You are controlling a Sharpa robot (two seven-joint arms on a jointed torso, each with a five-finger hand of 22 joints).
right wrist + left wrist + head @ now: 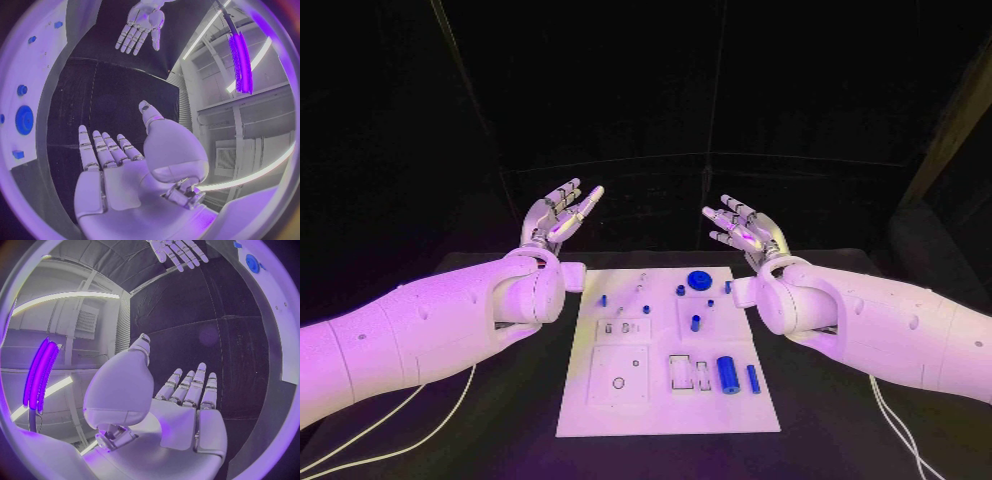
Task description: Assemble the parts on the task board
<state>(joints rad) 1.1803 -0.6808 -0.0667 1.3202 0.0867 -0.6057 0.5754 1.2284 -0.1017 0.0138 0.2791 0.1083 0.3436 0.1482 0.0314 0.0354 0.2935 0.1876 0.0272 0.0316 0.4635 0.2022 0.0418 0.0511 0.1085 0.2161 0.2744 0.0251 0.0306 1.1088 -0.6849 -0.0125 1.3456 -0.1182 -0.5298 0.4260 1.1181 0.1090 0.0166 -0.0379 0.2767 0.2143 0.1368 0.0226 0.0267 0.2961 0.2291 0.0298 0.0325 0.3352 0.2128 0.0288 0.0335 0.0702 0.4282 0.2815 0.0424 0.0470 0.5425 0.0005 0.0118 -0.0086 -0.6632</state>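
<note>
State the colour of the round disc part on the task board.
Blue; the round disc on the white task board shows best in the head view.

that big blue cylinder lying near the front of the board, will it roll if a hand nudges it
Probably. The blue cylinder lies on its side on the flat task board, so a sideways nudge likely rolls it. It looks rigid and smooth, possibly slippery for fingers.

Task board [661,400] far corners sit between both wrists (small parts [640,290] too tiny to identify)
</note>
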